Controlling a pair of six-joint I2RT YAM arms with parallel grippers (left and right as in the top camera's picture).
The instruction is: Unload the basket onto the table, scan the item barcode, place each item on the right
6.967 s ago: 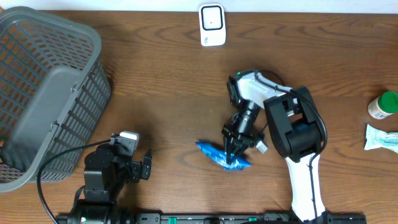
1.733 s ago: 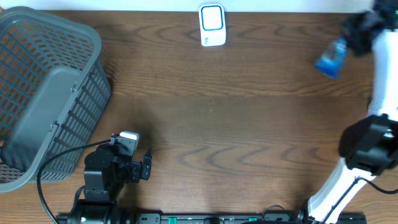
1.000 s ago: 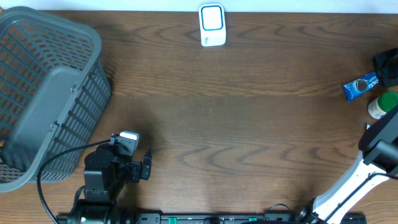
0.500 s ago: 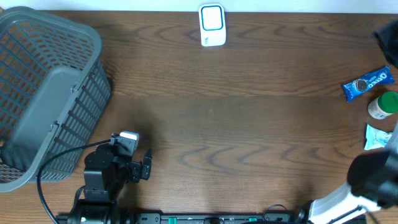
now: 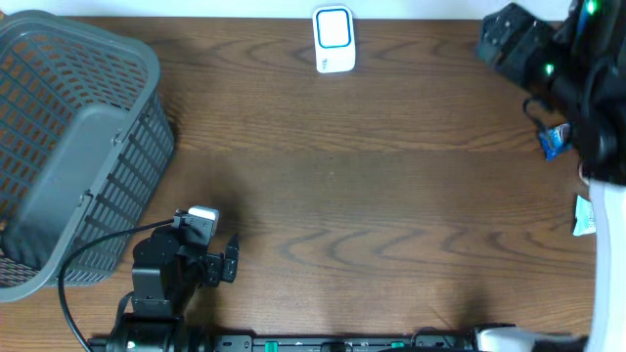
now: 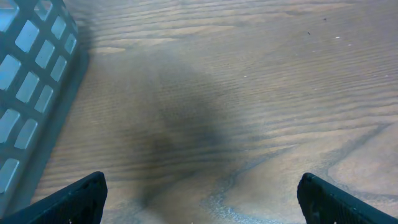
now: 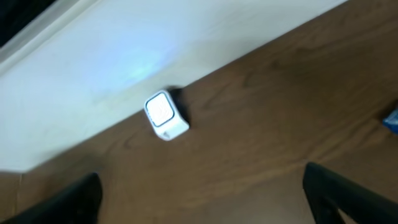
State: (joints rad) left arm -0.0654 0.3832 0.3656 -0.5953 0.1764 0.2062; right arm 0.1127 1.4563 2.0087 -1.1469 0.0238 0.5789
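Table [image 5: 372,196] layout:
- The basket [image 5: 78,147] is on the left edge and fills the far-left corner.
- The scanner [image 5: 334,39] is at the middle of the far edge, well apart from everything else.
- The left arm [image 5: 181,264] is at the near edge, just right of the basket's near end.
- The right arm [image 5: 548,68] is above the far-right corner.
- The snack packet [image 5: 555,142] is near the right edge, partly under that arm.
- The second packet [image 5: 584,217] is at the right edge, nearer than the snack packet and mostly hidden.
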